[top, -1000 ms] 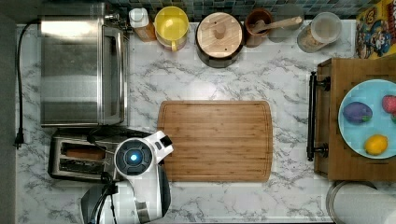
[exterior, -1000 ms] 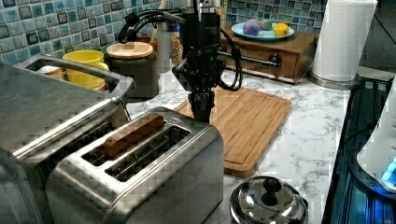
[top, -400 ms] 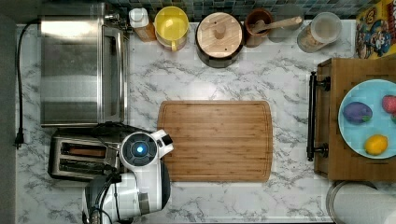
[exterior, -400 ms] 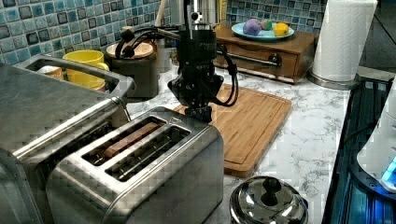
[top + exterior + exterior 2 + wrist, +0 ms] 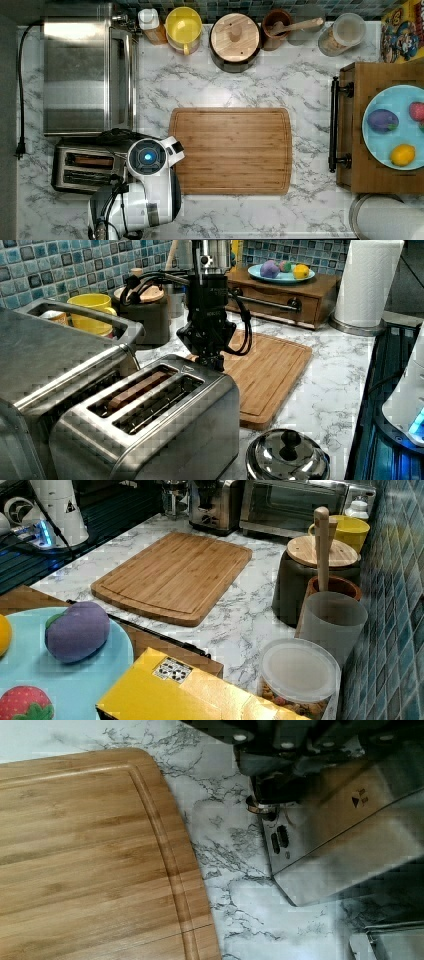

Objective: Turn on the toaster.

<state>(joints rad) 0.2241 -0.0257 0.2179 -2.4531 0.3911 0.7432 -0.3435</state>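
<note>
Left view puts the toaster oven (image 5: pixel 55 370) far to the gripper's left, a big boxy steel thing with a bar handle along its door. Next to it, and right beside the gripper (image 5: pixel 216 361), sits the toaster (image 5: pixel 150 427): small, brushed steel, rounded at the corners, two long dark slots on top with a brown slice of bread (image 5: pixel 134 390) sunk low in the slot nearer the oven. I'd judge the gripper hangs at that end face because the lever and knobs are there; the wrist view shows small dark buttons and a ringed knob on that panel. Its fingers are closed. Just to the gripper's right lies the bamboo cutting board (image 5: pixel 267 367), flat, with a groove round its edge, bare on top. All of it rests on a white marble-veined surface (image 5: pixel 325 395).
</note>
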